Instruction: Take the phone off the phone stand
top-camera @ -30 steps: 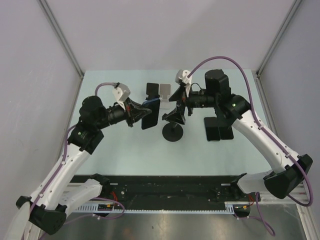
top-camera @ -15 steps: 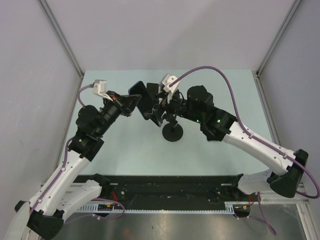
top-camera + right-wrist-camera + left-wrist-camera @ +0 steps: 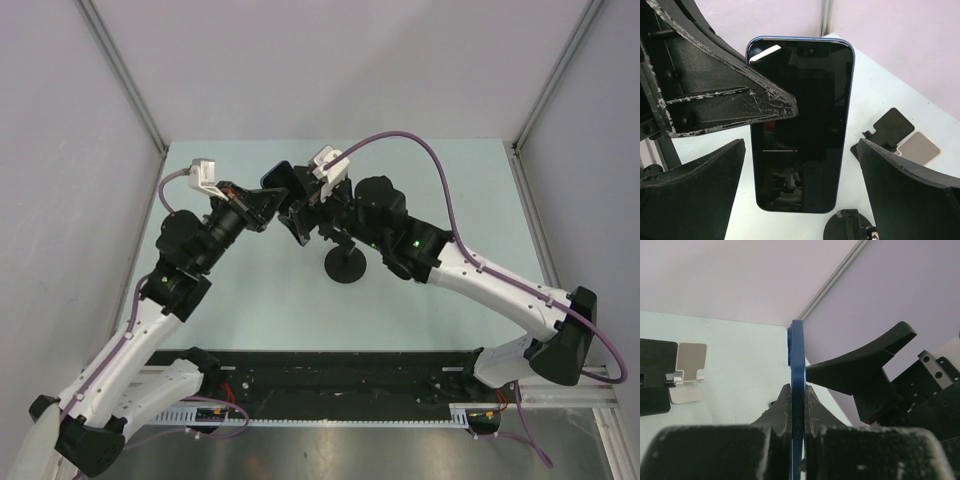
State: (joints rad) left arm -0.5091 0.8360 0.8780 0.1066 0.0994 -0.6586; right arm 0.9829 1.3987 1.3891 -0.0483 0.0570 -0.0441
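The phone [image 3: 800, 125], dark-screened with a blue rim, is held upright in the air, off the stand. My left gripper [image 3: 797, 386] is shut on its edge, which shows edge-on in the left wrist view as the phone [image 3: 797, 355]. In the top view the left gripper [image 3: 268, 200] holds the phone [image 3: 282, 183] at the back middle. My right gripper [image 3: 801, 150] is open, one finger on each side of the phone, apart from it. The black phone stand [image 3: 346, 265] with its round base stands empty on the table, its base [image 3: 850, 227] below the phone.
A black stand [image 3: 890, 129] and a pale grey one [image 3: 918, 148] sit on the table behind the phone; the white stand [image 3: 687, 372] also shows in the left wrist view. Both arms [image 3: 480, 275] crowd the table's middle. The enclosure walls [image 3: 70, 120] close in the sides.
My left gripper has carried the phone up and back to the left, away from the stand. The right arm has swung left, and its open jaws now flank the phone.
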